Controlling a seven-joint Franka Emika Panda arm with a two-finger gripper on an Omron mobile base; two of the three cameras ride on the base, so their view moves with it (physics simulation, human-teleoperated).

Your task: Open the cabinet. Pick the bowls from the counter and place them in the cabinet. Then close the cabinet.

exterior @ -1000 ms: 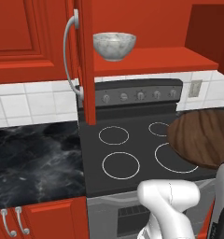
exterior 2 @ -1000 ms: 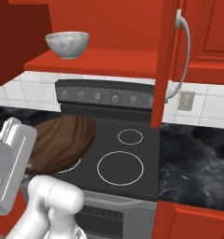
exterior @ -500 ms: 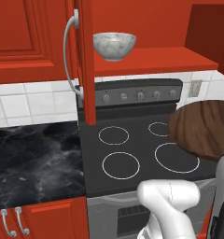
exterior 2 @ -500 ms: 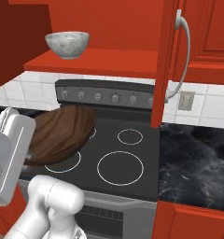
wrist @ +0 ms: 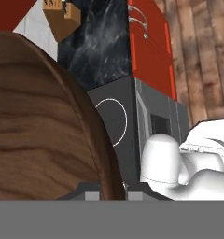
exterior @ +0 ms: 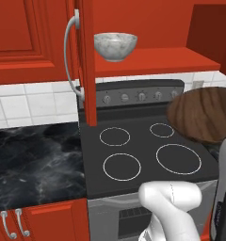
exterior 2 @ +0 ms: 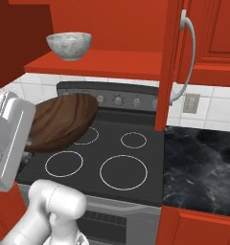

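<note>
The cabinet stands open; its left door (exterior: 85,61) shows edge-on with a curved silver handle (exterior: 68,52), and the right door (exterior 2: 172,62) likewise. The marbled grey-white bowl (exterior: 115,45) (exterior 2: 69,45) sits upright on the red inside shelf (exterior: 176,61) (exterior 2: 117,60). My gripper (exterior 2: 31,139) (wrist: 113,189) is shut on the rim of the dark brown wood-grain bowl (exterior: 203,113) (exterior 2: 62,122) (wrist: 39,126), which hangs tilted on its side above the stove, below the shelf. The fingertips show on either side of the rim. The black marble counter (exterior: 35,160) (exterior 2: 198,167) lies on both sides.
A matte black stovetop (exterior: 143,150) (exterior 2: 102,162) with white rings and a knob panel (exterior: 133,96) lies under the bowl. Shorter red doors with small handles (exterior: 13,223) sit below the counter. A wall outlet (exterior 2: 191,102) is on the white tiles.
The brown bowl has risen above the stove in my gripper and kept about the same tilt. The marbled bowl and the doors have not moved.
</note>
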